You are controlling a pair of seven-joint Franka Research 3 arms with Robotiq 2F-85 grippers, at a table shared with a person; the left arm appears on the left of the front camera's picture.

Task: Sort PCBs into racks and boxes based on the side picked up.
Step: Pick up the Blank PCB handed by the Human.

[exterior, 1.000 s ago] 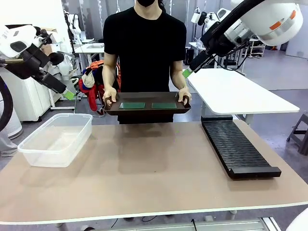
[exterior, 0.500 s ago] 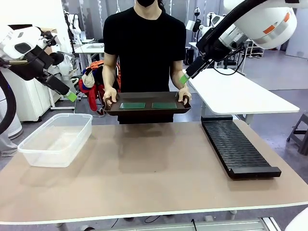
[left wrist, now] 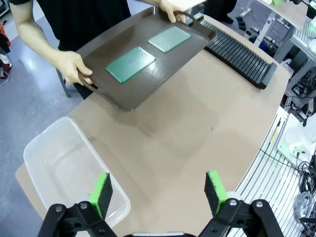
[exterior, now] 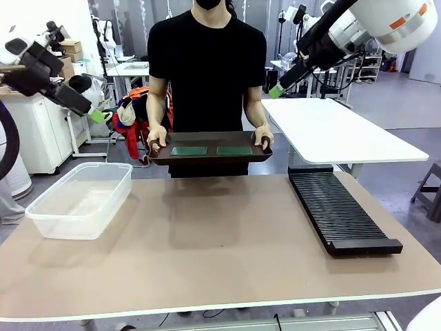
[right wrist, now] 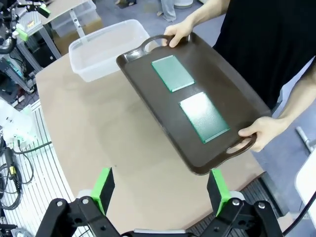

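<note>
Above the far edge of the table (exterior: pixel 220 262), a person's hands (exterior: pixel 157 136) hold a dark brown handled tray (exterior: pixel 207 159) with two thin green rectangular circuit boards (exterior: pixel 189 150) flat on it, side by side. My left gripper (exterior: pixel 96 116) and right gripper (exterior: pixel 275 90) hang high, jaws apart, empty. I judge the right one nearer; from it the boards lie at twelve o'clock, long axes running eleven to five. The front view squeezes them into strips; the right wrist view gives full outlines.
</note>
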